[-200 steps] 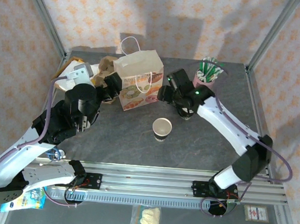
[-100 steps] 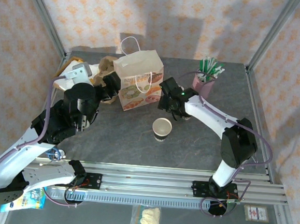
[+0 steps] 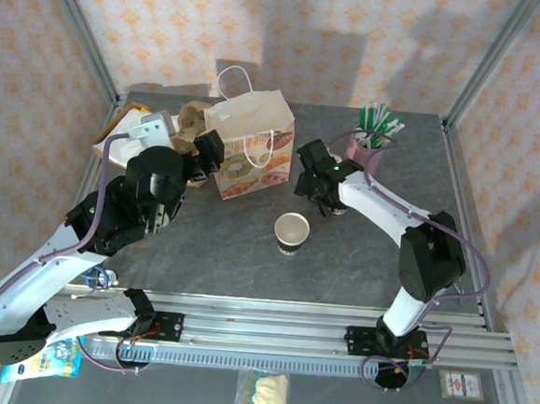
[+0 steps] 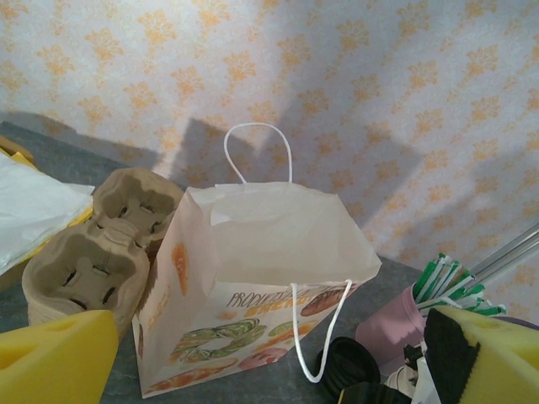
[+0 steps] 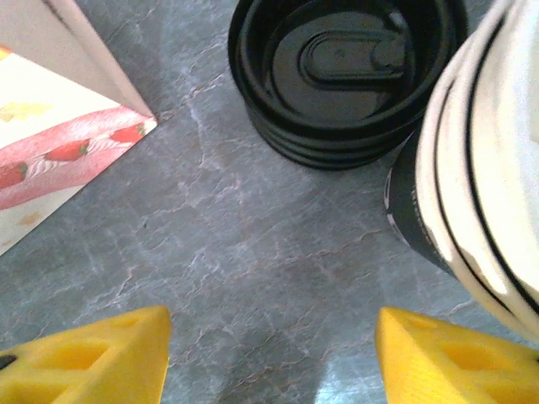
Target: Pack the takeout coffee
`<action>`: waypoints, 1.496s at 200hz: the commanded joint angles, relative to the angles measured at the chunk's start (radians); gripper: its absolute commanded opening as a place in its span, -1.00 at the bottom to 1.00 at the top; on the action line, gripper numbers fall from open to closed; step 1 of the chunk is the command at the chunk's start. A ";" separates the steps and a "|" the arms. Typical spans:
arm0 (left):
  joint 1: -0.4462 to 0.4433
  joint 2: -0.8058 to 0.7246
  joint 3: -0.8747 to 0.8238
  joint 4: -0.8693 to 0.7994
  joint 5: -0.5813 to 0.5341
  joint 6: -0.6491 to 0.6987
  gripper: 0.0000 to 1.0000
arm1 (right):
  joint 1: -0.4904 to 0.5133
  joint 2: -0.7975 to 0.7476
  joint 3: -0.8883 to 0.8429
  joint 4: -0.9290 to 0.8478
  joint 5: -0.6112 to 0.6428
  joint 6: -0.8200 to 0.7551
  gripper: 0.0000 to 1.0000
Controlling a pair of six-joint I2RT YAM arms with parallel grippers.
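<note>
- Left pincer (image 4: 269,360), jaws wide apart, faces the paper bag (image 4: 253,252) by the worktop's (image 3: 210,244) far edge.
- Right pincer (image 5: 271,349), fingers apart, sits just short of the black lids (image 5: 345,76).
- Coffee cup (image 3: 292,233) stands mid-worktop.

A robotics lab rig, dressed as a café counter.
We see robot arms (image 3: 392,214) on a metal rail (image 3: 269,338), an aluminium frame (image 3: 80,33) hung with patterned wallpaper panels (image 3: 312,18), and on the tabletop (image 3: 220,245) a paper bag (image 3: 248,144), pulp cup carriers (image 4: 101,244) and a pot of straws (image 3: 366,152).

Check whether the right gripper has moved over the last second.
Yes. In the top view the right gripper shifted slightly right and down, away from the paper bag, which stayed put.
</note>
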 commanded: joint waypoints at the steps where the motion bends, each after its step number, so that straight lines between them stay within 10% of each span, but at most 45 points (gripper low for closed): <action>1: 0.014 -0.004 0.031 -0.006 0.006 0.027 0.90 | -0.014 -0.006 -0.010 -0.026 0.078 -0.024 0.31; 299: 0.019 -0.016 0.043 0.008 -0.004 0.062 0.90 | -0.085 -0.118 -0.172 -0.099 0.284 0.102 0.39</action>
